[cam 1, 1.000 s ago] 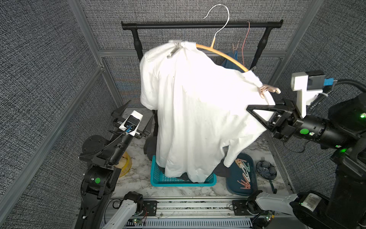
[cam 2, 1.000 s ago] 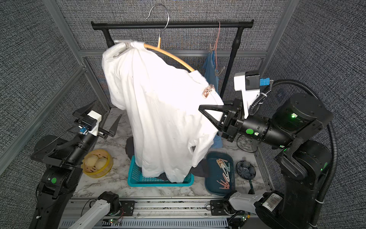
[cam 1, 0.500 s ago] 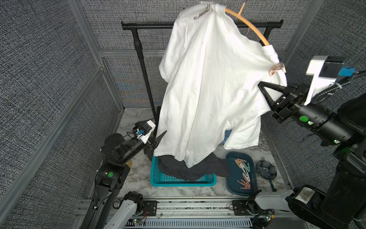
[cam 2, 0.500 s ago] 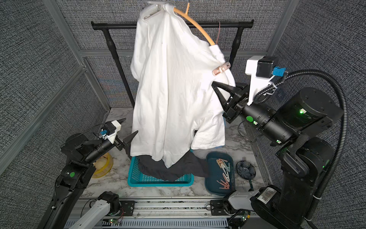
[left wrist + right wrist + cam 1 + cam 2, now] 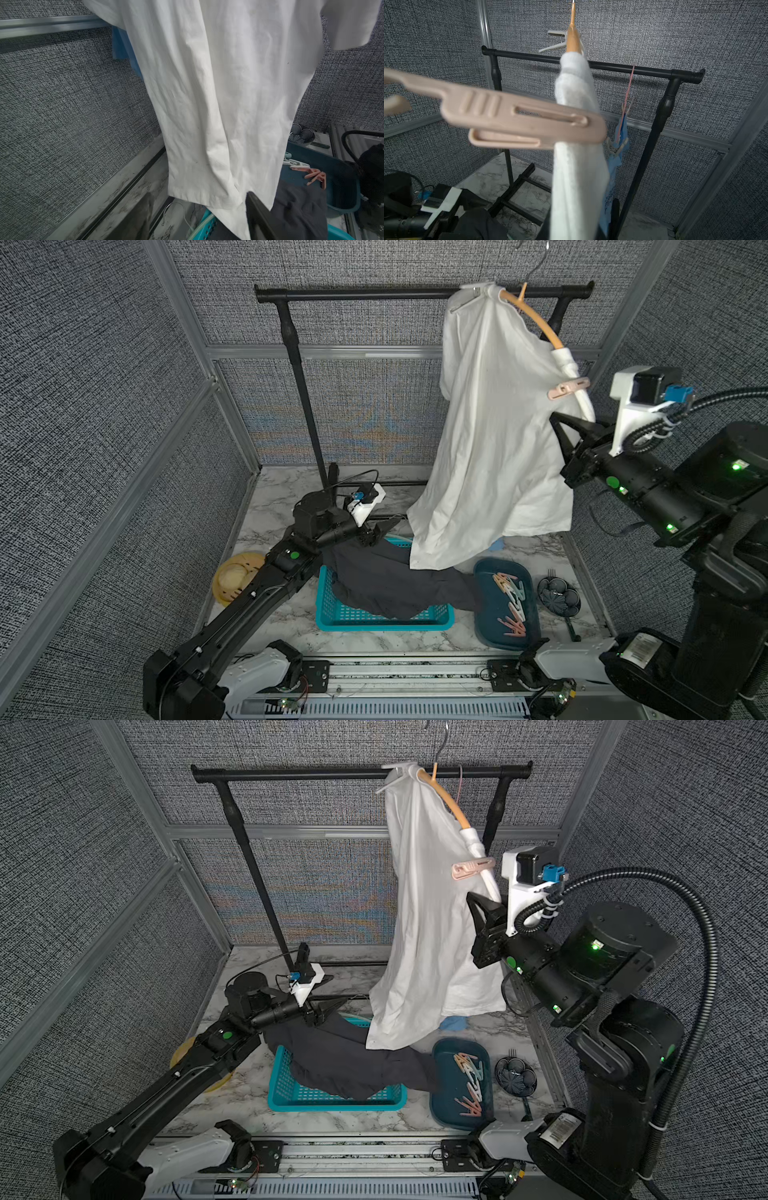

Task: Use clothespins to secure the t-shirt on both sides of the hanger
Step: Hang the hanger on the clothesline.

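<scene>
- Since a pale grey plastic clothespin point(image 5: 463, 302) bites the upper shoulder of the curved orange-and-white hanger point(image 5: 536, 319) and a salmon-beige clothespin point(image 5: 568, 388) the lower, both sides of the white cotton t-shirt point(image 5: 494, 439) look pinned.
- Left, I judge: hooking the hanger onto the black rail, then letting go; the wire hook point(image 5: 537, 261) rests on nothing yet.
- The hanger's long axis slants steeply; the salmon-beige clothespin lies crosswise, near level, handles pointing away from it.
- Right hand point(image 5: 557, 423) clamps the hanger's lower end; left hand point(image 5: 384, 529), jaws apart and empty, sits well below the hanger.

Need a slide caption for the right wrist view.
Beige clothespin clipped on the white t-shirt over the orange hanger, black rack behind.
</scene>
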